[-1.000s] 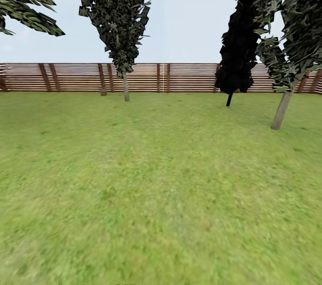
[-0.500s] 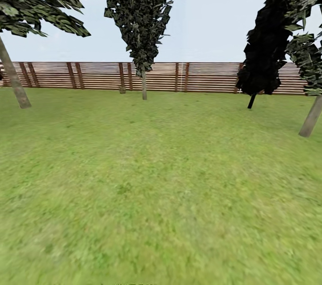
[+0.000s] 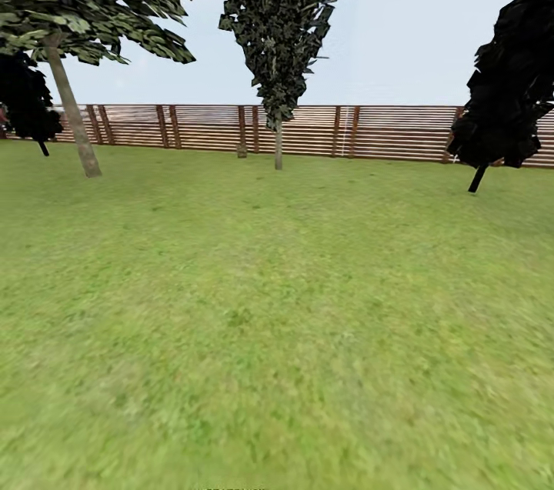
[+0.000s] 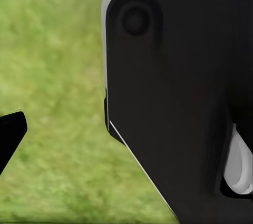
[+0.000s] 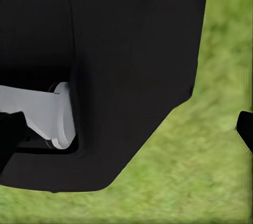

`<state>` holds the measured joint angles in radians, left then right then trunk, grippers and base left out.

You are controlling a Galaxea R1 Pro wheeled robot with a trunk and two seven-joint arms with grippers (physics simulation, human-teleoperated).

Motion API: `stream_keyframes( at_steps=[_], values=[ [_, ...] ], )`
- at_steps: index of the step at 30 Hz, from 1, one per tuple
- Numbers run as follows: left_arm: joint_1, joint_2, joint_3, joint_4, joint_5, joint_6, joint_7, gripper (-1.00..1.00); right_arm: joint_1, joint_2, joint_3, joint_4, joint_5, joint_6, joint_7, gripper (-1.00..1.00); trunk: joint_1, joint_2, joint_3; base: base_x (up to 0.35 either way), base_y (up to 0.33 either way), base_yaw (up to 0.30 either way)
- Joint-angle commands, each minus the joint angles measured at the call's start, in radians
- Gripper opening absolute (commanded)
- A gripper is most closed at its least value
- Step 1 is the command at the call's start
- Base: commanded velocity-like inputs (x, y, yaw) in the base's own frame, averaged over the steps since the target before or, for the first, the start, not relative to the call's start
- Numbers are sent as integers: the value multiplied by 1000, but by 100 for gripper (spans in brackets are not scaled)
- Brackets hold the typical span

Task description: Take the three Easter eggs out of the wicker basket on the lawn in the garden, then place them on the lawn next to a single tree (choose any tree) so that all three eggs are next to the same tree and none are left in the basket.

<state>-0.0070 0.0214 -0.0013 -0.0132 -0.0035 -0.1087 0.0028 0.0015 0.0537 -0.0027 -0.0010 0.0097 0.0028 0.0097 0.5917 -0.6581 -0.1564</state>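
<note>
Slatted brown fence [image 3: 385, 132], pale blue sky [image 3: 400, 28], black cypress-like tree [image 3: 508, 90]

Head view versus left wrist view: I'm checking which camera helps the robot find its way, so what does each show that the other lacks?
The head view alone gives the slatted fence, sky, a pale-trunked tree, a second one by the fence and a black cypress-like tree. The left wrist view alone gives a close black robot part with a white piece. Both show the lawn.
</note>
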Motion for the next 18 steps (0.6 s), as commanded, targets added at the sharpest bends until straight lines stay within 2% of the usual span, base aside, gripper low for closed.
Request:
stream_keyframes(
  at_steps=[1, 6, 18],
  values=[
    [-1, 0, 0, 1, 0, -3, 0, 100, 0, 0, 0, 0, 1, 0, 1, 100, -4, 6, 2, 0, 0, 273],
    [-1, 0, -1, 1, -1, -3, 0, 100, 0, 0, 0, -1, 1, 0, 1, 100, -23, 41, 15, 0, 0, 273],
    [-1, 0, -2, 1, -4, 1, 0, 100, 0, 0, 0, -1, 1, 0, 1, 100, -23, 41, 9, 0, 0, 273]
  ],
)
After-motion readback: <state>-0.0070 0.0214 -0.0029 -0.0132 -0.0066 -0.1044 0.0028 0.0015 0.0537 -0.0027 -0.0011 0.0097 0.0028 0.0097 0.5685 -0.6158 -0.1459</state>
